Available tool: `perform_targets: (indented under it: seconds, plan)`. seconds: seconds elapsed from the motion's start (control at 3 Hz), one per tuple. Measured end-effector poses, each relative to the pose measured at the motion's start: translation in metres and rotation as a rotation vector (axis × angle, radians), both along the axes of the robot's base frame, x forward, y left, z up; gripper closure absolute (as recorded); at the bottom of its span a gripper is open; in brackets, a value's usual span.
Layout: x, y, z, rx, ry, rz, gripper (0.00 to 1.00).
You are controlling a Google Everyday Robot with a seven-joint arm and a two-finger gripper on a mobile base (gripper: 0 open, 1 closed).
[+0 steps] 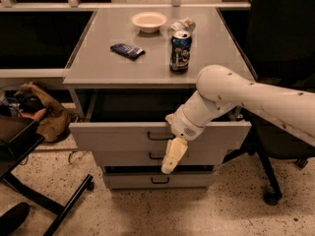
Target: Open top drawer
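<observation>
Cream plastic, the gripper [172,157] hangs pointing down before the middle drawer [123,157], at 5 o'clock of the top drawer's [113,135] dark loop handle [158,137] and apart from it; whether it is open or closed cannot be told. The top drawer stands pulled out under the grey cabinet top [98,68], its dark inside showing. Farther back stand a blue can [180,51], a dark packet [127,50] at its 9 o'clock, and a cream bowl [149,21] at its 11 o'clock.
</observation>
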State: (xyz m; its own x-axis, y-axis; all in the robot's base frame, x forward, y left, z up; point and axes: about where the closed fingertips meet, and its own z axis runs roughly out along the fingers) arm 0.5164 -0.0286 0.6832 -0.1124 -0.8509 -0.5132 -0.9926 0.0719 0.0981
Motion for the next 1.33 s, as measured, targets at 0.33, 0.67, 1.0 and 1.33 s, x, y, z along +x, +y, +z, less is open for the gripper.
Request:
perform_targets:
  seconds: [0.33, 0.67, 1.0, 1.33]
  plan:
    - [-0.010, -0.002, 0.000, -0.001, 0.025, 0.012, 0.00]
    - [-0.030, -0.006, 0.000, 0.005, 0.064, 0.022, 0.00]
    - [-0.030, -0.005, 0.000, 0.005, 0.065, 0.022, 0.00]
    - [-0.051, -0.010, -0.007, 0.002, 0.107, 0.027, 0.00]
